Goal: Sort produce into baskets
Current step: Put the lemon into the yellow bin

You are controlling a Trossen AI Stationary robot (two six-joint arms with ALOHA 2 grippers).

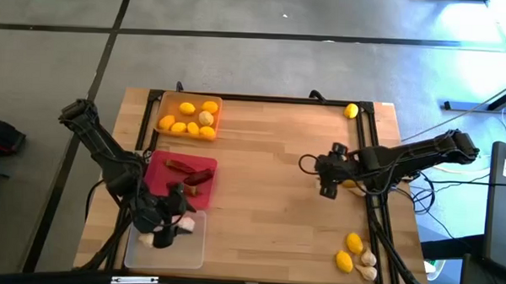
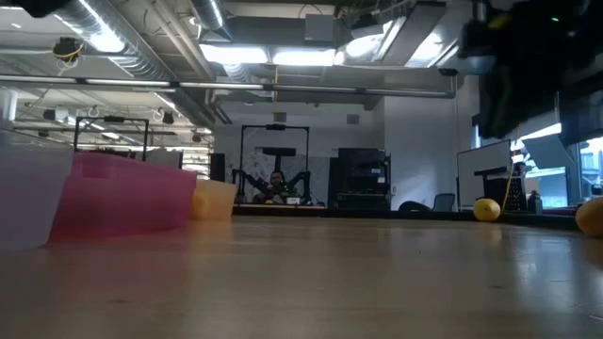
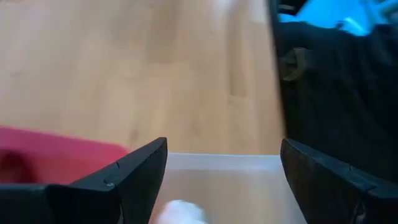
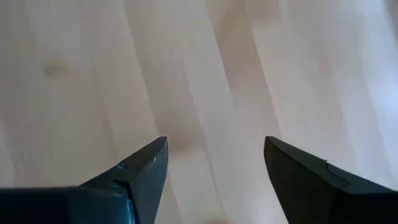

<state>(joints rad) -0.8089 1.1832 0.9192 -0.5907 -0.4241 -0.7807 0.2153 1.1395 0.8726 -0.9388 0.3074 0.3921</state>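
Note:
The orange basket [image 1: 186, 116] at the far left holds several lemons and one garlic bulb [image 1: 205, 117]. The red basket [image 1: 182, 180] holds dark red chillies [image 1: 184, 169]. The clear basket [image 1: 167, 240] at the near left holds white garlic bulbs [image 1: 148, 238]. My left gripper [image 1: 174, 220] hangs open over the clear basket's far end; a garlic bulb [image 3: 177, 213] lies below, between its fingers [image 3: 224, 146]. My right gripper [image 1: 327, 188] is open and empty over bare wood [image 4: 216, 143] at the right.
A lemon [image 1: 351, 111] lies at the far right corner and another [image 1: 350, 183] under my right arm. Two lemons [image 1: 349, 251] and garlic bulbs [image 1: 367, 264] lie at the near right. The middle of the table [image 1: 268, 185] is bare wood.

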